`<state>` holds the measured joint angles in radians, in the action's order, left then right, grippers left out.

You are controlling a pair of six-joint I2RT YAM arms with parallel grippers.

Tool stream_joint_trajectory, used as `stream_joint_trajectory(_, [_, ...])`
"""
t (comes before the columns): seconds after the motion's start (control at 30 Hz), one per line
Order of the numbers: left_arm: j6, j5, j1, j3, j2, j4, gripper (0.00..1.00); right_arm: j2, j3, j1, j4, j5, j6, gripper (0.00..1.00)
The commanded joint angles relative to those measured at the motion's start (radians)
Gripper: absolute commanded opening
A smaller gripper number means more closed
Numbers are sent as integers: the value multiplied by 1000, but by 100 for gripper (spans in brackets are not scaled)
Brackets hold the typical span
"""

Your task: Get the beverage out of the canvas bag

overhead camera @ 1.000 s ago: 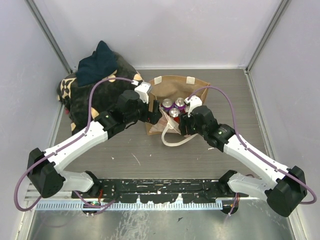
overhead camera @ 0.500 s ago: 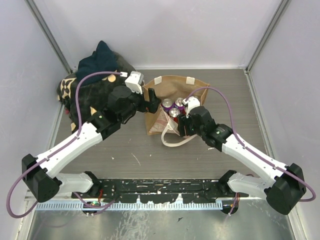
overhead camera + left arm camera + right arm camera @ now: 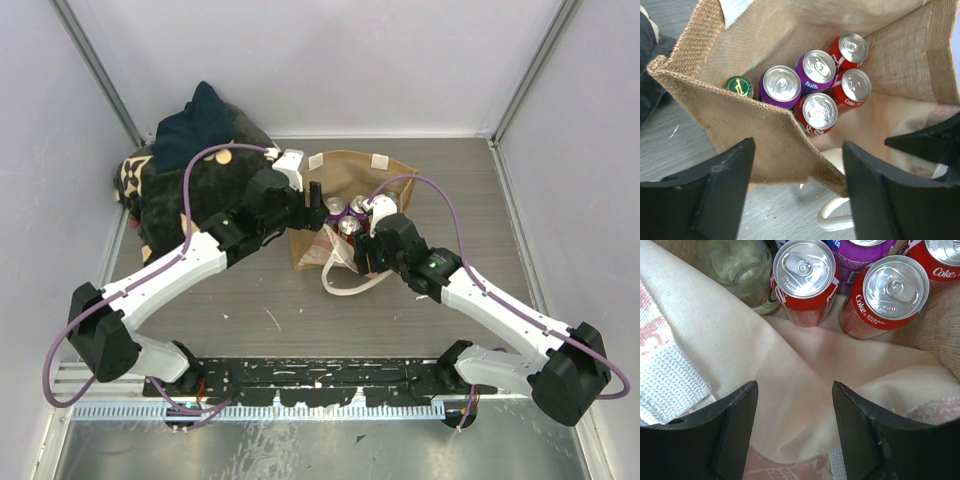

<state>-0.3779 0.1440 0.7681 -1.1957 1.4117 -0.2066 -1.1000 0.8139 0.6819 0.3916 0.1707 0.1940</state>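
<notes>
The canvas bag [image 3: 345, 170] stands upright at the far middle of the table [image 3: 250, 290], mouth open upward. Inside, cans stand on end, tops up: a purple Fanta can [image 3: 816, 70] and a red Coke can [image 3: 892, 292] reading "Original Taste". My left gripper [image 3: 797, 147] and right gripper [image 3: 793, 390] hang over its near side, jaws apart and empty; a green-capped bottle [image 3: 738, 85] is mostly hidden.

There is 1 canvas bag [image 3: 765, 145]. Inside it stand 3 red cans [image 3: 853, 48] [image 3: 856, 86] [image 3: 819, 112], 2 purple cans [image 3: 781, 85] [image 3: 819, 67] and 1 green cap [image 3: 738, 85]. 1 black bundle [image 3: 190, 195] sits at the upper left of the top view.
</notes>
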Motion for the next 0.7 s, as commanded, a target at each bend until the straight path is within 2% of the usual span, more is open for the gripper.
stream_joint_trajectory(0.0, [-15, 34, 4, 32, -30, -156, 60, -11, -23, 2, 81, 36, 15, 68])
stream_joint_trajectory(0.1, [-41, 1, 5, 89, -56, -224, 28, -11, -24, 2, 81, 37, 24, 68])
stream_joint_trajectory(0.17, [-63, -25, 4, 139, -75, -240, 16, -13, -28, 1, 79, 37, 33, 68])
stream_joint_trajectory(0.43, [-76, -74, 11, 220, -46, -317, 0, -47, -10, 2, 76, 145, 62, 68])
stream_joint_trajectory(0.67, [-75, -72, 16, 199, 27, -429, 0, -76, 88, 2, 18, 218, 62, 66])
